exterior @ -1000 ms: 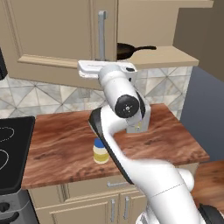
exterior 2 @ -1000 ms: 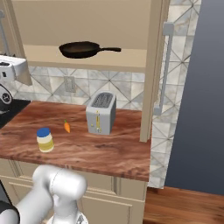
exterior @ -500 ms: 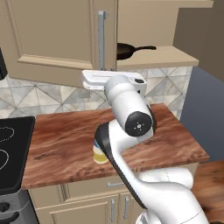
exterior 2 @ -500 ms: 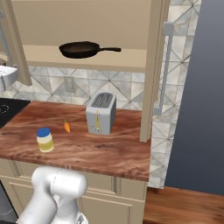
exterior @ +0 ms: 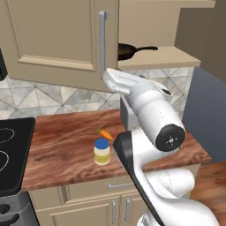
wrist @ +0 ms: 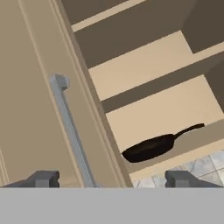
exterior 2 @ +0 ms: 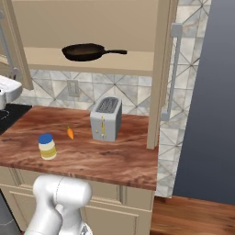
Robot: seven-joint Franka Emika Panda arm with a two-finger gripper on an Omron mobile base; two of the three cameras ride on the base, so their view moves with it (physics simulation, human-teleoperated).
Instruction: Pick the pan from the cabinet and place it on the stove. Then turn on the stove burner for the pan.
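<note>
The dark pan [wrist: 151, 147] lies on the lower shelf of the open cabinet [wrist: 144, 65], its long handle pointing right. It also shows as the pan [exterior: 128, 49] and the pan [exterior 2: 84, 51]. My gripper [wrist: 113, 179] is open, fingertips [wrist: 43, 178] far apart. The silver bar handle [wrist: 70, 127] of the cabinet door [exterior: 53, 35] runs up between them, touching neither. The hand [exterior: 111, 76] sits just below that handle, left of and lower than the pan. The stove [exterior: 11, 145] is at the far left with partial white rings; which one is the stove burner I cannot tell.
On the wooden counter [exterior 2: 92, 156] stand a silver toaster [exterior 2: 106, 118], a small carrot [exterior 2: 70, 133] and a blue-lidded jar [exterior: 102, 151]. The right cabinet door with its handle [exterior 2: 173, 69] juts out. My own arm [exterior: 154, 119] crosses over the counter.
The jaws have come wide open. The hand has shifted a little to the right under the door handle, and the arm's elbow has swung right and closer to the left base camera.
</note>
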